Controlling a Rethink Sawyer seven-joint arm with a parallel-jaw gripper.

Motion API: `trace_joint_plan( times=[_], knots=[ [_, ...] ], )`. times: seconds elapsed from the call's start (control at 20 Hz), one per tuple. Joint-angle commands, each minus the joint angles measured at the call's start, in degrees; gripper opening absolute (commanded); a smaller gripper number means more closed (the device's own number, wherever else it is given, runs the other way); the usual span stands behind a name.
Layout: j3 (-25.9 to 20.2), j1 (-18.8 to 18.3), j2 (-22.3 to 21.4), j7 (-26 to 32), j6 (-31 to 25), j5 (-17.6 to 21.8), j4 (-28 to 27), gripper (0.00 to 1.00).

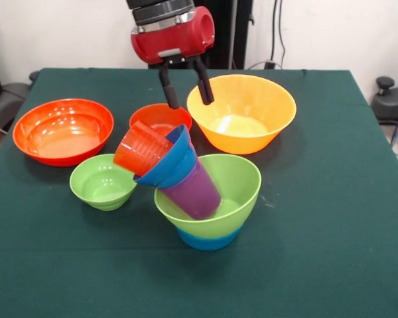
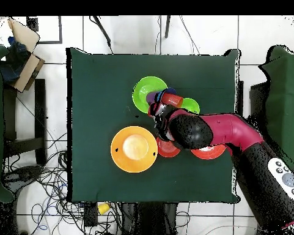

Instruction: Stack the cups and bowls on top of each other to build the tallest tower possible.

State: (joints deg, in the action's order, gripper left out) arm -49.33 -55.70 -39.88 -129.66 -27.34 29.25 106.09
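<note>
My gripper (image 1: 186, 89) is open and empty. It hangs above the table's middle, by the back edge of the tower and beside the large yellow-orange bowl (image 1: 242, 112). The tower stands nearer the camera: a light green bowl (image 1: 249, 175) nested on a light blue bowl (image 1: 209, 240). A purple cup (image 1: 194, 191) leans inside it. A dark blue bowl (image 1: 174, 162) sits tilted on the cup. An orange-red cup (image 1: 142, 149) lies tipped to the left in that bowl. The yellow cup is out of view.
A large red-orange bowl (image 1: 63, 130) sits at the left, and a small light green bowl (image 1: 103, 181) is in front of it. In the overhead view my arm (image 2: 204, 130) covers part of the red bowls, and the yellow-orange bowl (image 2: 134, 149) lies beside it.
</note>
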Motion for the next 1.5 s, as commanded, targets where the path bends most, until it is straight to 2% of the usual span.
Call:
trace_joint_plan(
  times=[0.05,0.25,0.6,0.75,0.95,1.05,1.2,1.4,1.5],
  knots=[
    [0.8,-0.4,-1.6,14.0,-5.6,6.4,1.5,1.0],
    [2.1,-1.0,-3.8,13.3,-5.1,8.3,1.3,1.0],
    [1.1,-4.3,-2.5,14.1,-4.6,9.3,0.4,1.0],
    [0.7,-4.0,-1.7,12.5,-3.1,9.6,0.2,1.0],
    [-1.8,-5.0,0.7,14.0,-4.3,7.8,-0.4,1.0],
    [-3.9,-6.2,1.6,15.8,-6.1,6.0,-0.3,1.0],
    [-6.7,-7.1,3.1,15.0,-7.4,2.8,0.0,1.0],
    [-9.9,-8.1,7.7,13.9,-5.9,0.1,-0.9,1.0],
    [-10.9,-8.1,8.4,13.5,-5.3,-0.3,-0.9,1.0]
  ],
)
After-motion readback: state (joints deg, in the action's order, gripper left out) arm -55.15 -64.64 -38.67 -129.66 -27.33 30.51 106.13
